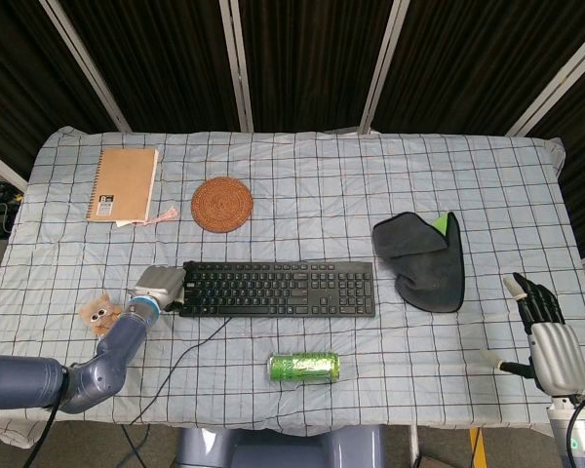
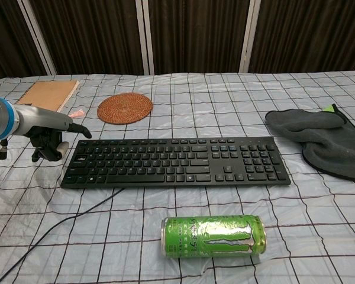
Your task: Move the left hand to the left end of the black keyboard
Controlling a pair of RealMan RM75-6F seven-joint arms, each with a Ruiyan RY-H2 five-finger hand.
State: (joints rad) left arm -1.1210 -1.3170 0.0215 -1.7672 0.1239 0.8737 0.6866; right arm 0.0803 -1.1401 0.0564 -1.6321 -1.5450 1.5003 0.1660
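The black keyboard (image 1: 277, 289) lies just right of the left hand (image 1: 158, 287), whose grasp I cannot tell.

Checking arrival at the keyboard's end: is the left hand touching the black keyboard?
Cannot tell. The left hand overlaps the black keyboard edge in both views; neither shows contact or gap plainly.
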